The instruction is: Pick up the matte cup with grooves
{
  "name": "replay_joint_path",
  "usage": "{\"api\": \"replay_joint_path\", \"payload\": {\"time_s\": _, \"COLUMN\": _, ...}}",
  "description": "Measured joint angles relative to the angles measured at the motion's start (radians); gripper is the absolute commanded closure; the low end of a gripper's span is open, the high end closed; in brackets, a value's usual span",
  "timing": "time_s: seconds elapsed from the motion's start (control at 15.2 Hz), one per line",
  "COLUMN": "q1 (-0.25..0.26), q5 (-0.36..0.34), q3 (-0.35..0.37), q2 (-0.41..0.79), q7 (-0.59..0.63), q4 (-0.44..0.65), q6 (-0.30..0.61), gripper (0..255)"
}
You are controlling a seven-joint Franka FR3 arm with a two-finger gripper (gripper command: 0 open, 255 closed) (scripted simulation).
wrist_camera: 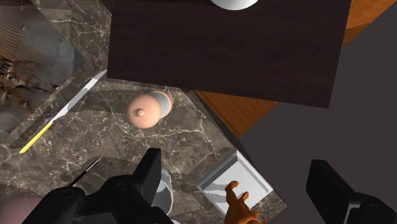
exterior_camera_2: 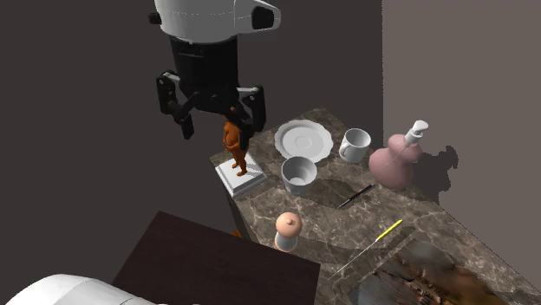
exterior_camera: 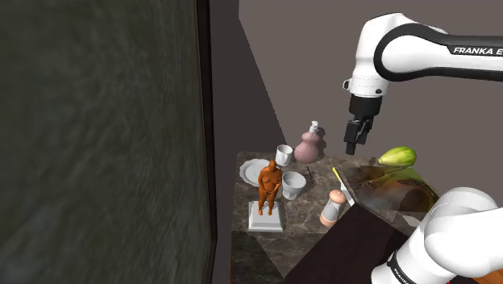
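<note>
The claw hangs high over the stone counter with its two fingers spread wide and nothing between them. In the wrist view the orange figurine on its white base sits in the gap between the fingers, while the grey cup peeks out from behind one finger, so the claw looks lined up over the figurine, not the cup.

That cup, ribbed down its sides and dull in finish, is what I take the task to mean, not the smooth handled mug farther back. It stands upright, mouth up, just beside the figurine's base, near the plate and well apart from the wooden grinder. From the claw it lies down and toward the second exterior view's right. The coming move probably needs a sideways shift off the figurine, then a straight descent, keeping the fingers clear of the figurine.
</note>
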Motion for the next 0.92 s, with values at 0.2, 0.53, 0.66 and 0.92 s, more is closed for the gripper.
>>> {"api": "replay_joint_path", "payload": {"time_s": 0.2, "q1": 0.000, "q5": -0.005, "q3": 0.004, "q2": 0.014, "q7": 0.001, "q4": -0.029, "q6": 0.043, "gripper": 0}}
{"api": "replay_joint_path", "payload": {"time_s": 0.53, "q1": -0.005, "q5": -0.030, "q3": 0.009, "q2": 0.128, "q7": 0.002, "q4": -0.093, "q6": 0.230, "gripper": 0}}
{"api": "replay_joint_path", "payload": {"time_s": 0.66, "q1": -0.006, "q5": -0.041, "q3": 0.013, "q2": 0.179, "q7": 0.007, "q4": -0.111, "q6": 0.301, "gripper": 0}}
{"api": "replay_joint_path", "payload": {"time_s": 0.92, "q1": -0.015, "q5": -0.069, "q3": 0.016, "q2": 0.302, "q7": 0.014, "q4": -0.128, "q6": 0.449, "gripper": 0}}
